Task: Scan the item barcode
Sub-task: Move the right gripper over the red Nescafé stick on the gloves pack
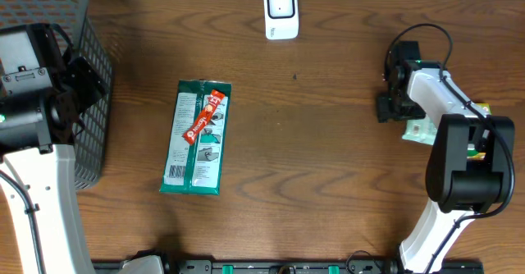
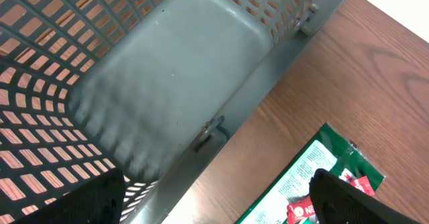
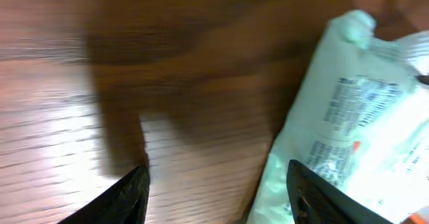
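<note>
By the basket (image 2: 167, 83), your left gripper (image 2: 221, 200) is hanging wide and empty, your right gripper (image 3: 218, 190) is hovering parted beside the pale pouch (image 3: 362, 117).

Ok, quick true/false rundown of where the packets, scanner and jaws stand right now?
1. The red packet lies on top of the green package. True.
2. The scanner sits at the near edge by the arm bases. False: it is at the far edge.
3. The green package is inside the basket. False: it lies on the table beside it.
4. The left gripper has its jaws open. True.
5. The right gripper holds the pale pouch aloft. False: the pouch lies on the table, jaws open beside it.
</note>
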You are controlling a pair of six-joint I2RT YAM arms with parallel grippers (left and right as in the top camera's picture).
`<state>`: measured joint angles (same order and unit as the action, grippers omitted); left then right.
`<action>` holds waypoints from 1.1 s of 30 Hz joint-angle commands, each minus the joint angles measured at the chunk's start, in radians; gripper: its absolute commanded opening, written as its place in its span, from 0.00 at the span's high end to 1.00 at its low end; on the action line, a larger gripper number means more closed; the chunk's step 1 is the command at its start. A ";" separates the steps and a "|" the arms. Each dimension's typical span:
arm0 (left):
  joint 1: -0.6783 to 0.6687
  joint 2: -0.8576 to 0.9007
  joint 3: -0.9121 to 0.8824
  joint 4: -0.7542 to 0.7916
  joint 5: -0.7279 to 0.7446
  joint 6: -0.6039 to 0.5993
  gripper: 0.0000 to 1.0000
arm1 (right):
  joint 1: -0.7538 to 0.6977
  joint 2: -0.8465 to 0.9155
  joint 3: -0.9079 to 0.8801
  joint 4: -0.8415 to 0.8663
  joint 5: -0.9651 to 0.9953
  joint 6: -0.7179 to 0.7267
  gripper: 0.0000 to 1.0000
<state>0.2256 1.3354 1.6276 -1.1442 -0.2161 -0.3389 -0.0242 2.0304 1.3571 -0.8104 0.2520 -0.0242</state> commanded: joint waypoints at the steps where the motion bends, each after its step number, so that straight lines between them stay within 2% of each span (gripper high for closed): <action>1: 0.003 0.004 0.007 0.000 -0.013 0.009 0.12 | -0.025 0.012 -0.025 0.002 0.090 0.019 0.37; 7: 0.003 0.004 0.007 0.000 -0.013 0.009 0.12 | -0.019 0.011 0.018 -0.043 0.020 0.019 0.36; 12: 0.003 0.004 0.007 0.000 -0.013 0.009 0.12 | -0.001 0.004 0.075 -0.096 -0.372 0.016 0.34; 14: 0.003 0.004 0.007 0.000 -0.013 0.009 0.12 | 0.014 0.003 0.082 -0.097 -0.635 0.016 0.32; 18: 0.003 0.004 0.007 0.000 -0.013 0.009 0.12 | 0.056 0.003 0.081 -0.087 -1.017 0.016 0.22; 21: 0.003 0.004 0.007 0.000 -0.013 0.009 0.12 | 0.109 0.003 0.081 -0.059 -1.146 0.016 0.16; 22: 0.003 0.004 0.007 0.000 -0.013 0.009 0.12 | 0.136 0.003 0.080 -0.031 -1.172 0.016 0.12; 23: 0.003 0.004 0.007 0.000 -0.013 0.009 0.12 | 0.160 0.003 0.080 -0.006 -1.188 0.018 0.01; 25: 0.003 0.004 0.007 0.000 -0.013 0.009 0.12 | 0.213 0.003 0.080 0.041 -1.234 0.064 0.01; 27: 0.003 0.004 0.007 0.000 -0.013 0.009 0.12 | 0.270 0.003 0.080 0.106 -1.271 0.124 0.01; 28: 0.003 0.004 0.007 0.000 -0.013 0.009 0.12 | 0.301 0.003 0.081 0.140 -1.258 0.178 0.05; 33: 0.003 0.004 0.007 0.000 -0.013 0.009 0.12 | 0.458 0.003 0.089 0.298 -1.032 0.452 0.37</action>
<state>0.2256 1.3354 1.6276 -1.1439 -0.2161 -0.3389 0.3538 2.0315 1.4261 -0.5488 -0.8749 0.2184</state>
